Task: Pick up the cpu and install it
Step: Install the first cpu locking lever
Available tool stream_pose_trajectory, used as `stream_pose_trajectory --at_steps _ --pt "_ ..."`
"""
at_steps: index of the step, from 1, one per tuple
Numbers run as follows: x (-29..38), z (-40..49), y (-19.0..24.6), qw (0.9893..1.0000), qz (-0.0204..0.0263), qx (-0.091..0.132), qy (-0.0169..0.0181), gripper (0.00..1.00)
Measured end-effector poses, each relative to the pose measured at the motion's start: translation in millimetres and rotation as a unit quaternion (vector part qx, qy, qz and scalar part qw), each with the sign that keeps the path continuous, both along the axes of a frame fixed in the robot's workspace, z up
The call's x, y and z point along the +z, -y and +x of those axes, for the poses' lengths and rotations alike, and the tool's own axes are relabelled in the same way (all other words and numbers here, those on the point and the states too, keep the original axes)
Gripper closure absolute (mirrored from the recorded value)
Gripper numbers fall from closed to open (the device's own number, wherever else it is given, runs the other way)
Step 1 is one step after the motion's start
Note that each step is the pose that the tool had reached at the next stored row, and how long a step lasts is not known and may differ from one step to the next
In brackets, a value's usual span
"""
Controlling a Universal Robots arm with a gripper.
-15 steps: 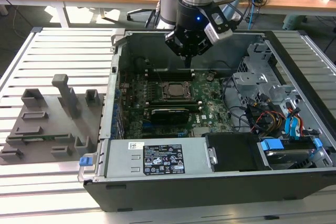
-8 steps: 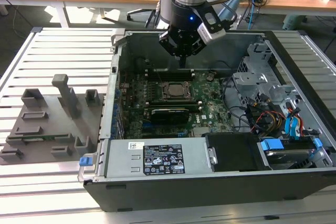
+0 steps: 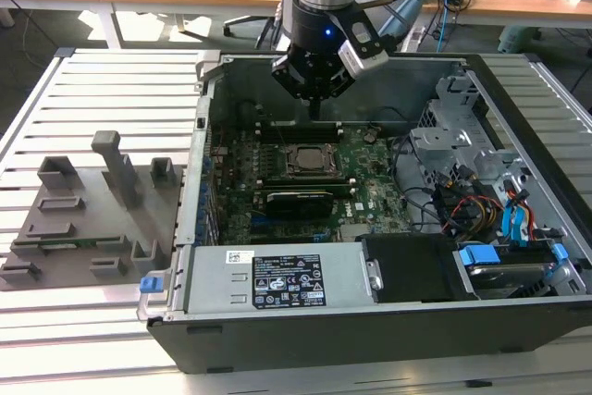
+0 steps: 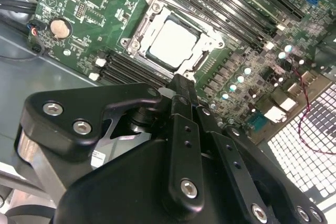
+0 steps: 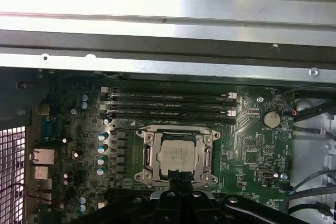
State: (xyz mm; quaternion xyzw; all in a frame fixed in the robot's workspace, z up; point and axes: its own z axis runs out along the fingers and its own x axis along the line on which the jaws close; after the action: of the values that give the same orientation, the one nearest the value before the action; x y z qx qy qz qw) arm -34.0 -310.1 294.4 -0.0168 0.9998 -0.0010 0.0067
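- At the upper middle of the exterior view, the gripper (image 3: pixel 314 99) hangs from the arm over the open computer case (image 3: pixel 388 321), above the green motherboard (image 3: pixel 370 187). The cpu (image 3: pixel 305 159) lies inside the socket frame (image 3: pixel 285 161) near the frame's centre, below the gripper and apart from it. On the exterior view's left, a grey plastic tray (image 3: pixel 55 228) with upright blocks sits on the slatted table (image 3: pixel 120 76), beside the case.
- In the second wrist view, the cpu (image 4: pixel 171 42) shows in the upper middle as a pale silvery square seated in the metal socket frame (image 4: pixel 137 30). The black gripper (image 4: pixel 181 90) fills the lower half; its tip ends just below the socket. The fingers look drawn together with nothing between them, though I cannot tell for certain.
- In the first wrist view, the cpu (image 5: pixel 176 157) sits at the lower centre within the socket frame (image 5: pixel 148 153), with memory slots (image 5: pixel 168 104) just above it. The gripper (image 5: pixel 178 183) rises from the bottom edge, its tip overlapping the socket's lower edge.
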Motion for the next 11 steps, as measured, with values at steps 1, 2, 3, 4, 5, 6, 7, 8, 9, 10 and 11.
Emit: stream_pose_trajectory --at_steps 1,2,3,4,5,6,7,8,9,10,11 --pt "0.0 -1.8 0.0 1.0 0.0 0.0 0.0 0.89" --pt "0.0 -2.6 0.0 1.0 0.0 0.0 0.0 0.89" --pt "-0.1 -3.1 0.0 1.0 0.0 0.0 0.0 0.89" --pt "-0.1 -3.6 0.0 1.0 0.0 0.0 0.0 0.89" --pt "-0.1 -4.0 0.0 1.0 0.0 0.0 0.0 0.89" --pt "-0.2 -4.7 0.0 1.0 0.0 0.0 0.0 0.89" --pt "-0.2 -5.0 0.0 1.0 0.0 0.0 0.0 0.89" --pt "-0.2 -5.3 0.0 1.0 0.0 0.0 0.0 0.89" --pt "-0.3 -5.7 0.0 1.0 -0.0001 0.0 0.0 0.89" --pt "-0.3 -6.0 0.0 1.0 -0.0001 0.0 -0.0001 0.89" --pt "-0.4 -6.2 0.0 1.0 -0.0001 0.0 -0.0001 0.89"
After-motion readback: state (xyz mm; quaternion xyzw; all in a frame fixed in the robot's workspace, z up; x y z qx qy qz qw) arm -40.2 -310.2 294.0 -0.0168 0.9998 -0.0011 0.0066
